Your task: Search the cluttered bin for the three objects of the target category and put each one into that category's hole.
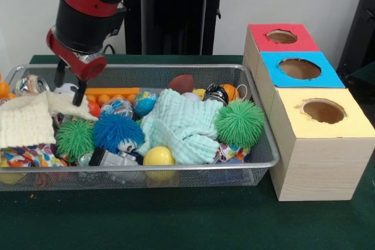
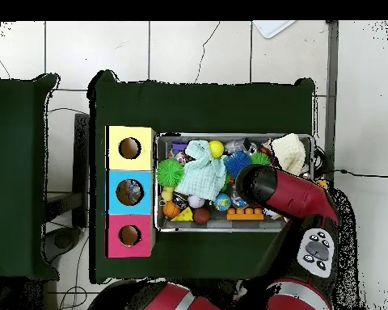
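While the wire-mesh bin (image 1: pixel 258 162) sits on the green table (image 1: pixel 187 221), just beside the row of boxes, a yellow ball (image 1: pixel 159 156) rests against its near rim. Behind that, a blue spiky ball (image 1: pixel 115 131), a pale mint cloth (image 1: pixel 184 124) and a green spiky ball (image 1: pixel 239 122). Further back on the left, the gripper (image 1: pixel 69 89) hangs fingers apart, one tip at a cream cloth (image 1: pixel 26 120), holding nothing. Beside the bin, yellow box (image 1: pixel 322 139), blue box (image 1: pixel 299 69), red box (image 1: pixel 281 37).
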You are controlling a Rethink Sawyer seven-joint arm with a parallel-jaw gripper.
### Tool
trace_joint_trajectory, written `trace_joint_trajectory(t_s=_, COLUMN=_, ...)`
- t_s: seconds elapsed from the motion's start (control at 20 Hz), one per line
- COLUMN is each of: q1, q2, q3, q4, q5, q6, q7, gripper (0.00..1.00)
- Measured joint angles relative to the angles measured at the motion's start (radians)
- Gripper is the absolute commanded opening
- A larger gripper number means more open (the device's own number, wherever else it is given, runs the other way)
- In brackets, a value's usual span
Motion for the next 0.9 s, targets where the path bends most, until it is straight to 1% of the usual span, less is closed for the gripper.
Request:
trace_joint_trajectory(t_s=0.15, q1=0.005, q2=-0.001, q3=0.028, q4=0.008, q5=0.003, q6=0.0, q7=0.0, gripper=1.0)
trace_joint_trajectory(t_s=0.4, q1=0.032, q2=-0.002, q3=0.037, q4=0.008, q5=0.003, q6=0.008, q7=0.0, gripper=1.0)
trace_joint_trajectory(t_s=0.6, q1=0.086, q2=-0.008, q3=0.037, q4=0.008, q5=0.002, q6=0.057, q7=0.0, gripper=1.0)
trace_joint_trajectory(t_s=0.75, q1=0.109, q2=-0.017, q3=0.04, q4=0.009, q5=-0.008, q6=0.076, q7=0.0, gripper=1.0)
trace_joint_trajectory(t_s=0.9, q1=0.134, q2=-0.032, q3=0.046, q4=0.009, q5=-0.038, q6=0.087, q7=0.0, gripper=1.0)
